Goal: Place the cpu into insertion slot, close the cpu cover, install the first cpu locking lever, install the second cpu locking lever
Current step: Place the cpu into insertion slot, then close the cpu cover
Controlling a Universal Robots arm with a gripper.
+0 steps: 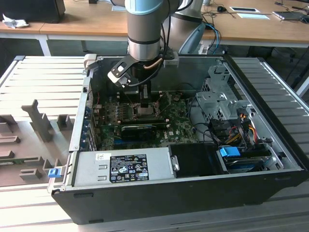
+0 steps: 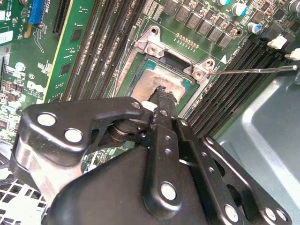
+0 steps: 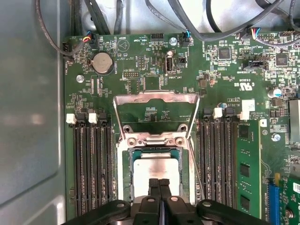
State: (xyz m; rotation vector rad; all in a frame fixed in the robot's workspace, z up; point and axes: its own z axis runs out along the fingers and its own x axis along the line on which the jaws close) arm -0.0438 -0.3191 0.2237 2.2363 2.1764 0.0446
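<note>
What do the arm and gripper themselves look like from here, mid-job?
The arm is a silver-grey cylinder with a light blue band around its joint. A copper-coloured cable loops beside its wrist. The gripper is matte black, built of flat linkage bars joined by silver pins, tapering to two narrow fingers.

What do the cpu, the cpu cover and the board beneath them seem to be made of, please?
The cpu: a pale, matt silvery face, likely a metal lid, with dull smears. The cpu cover: thin bare grey metal, probably stamped steel, by its soft sheen and bent edges. The board: green laminate, seemingly fibreglass, with fine printed traces.
</note>
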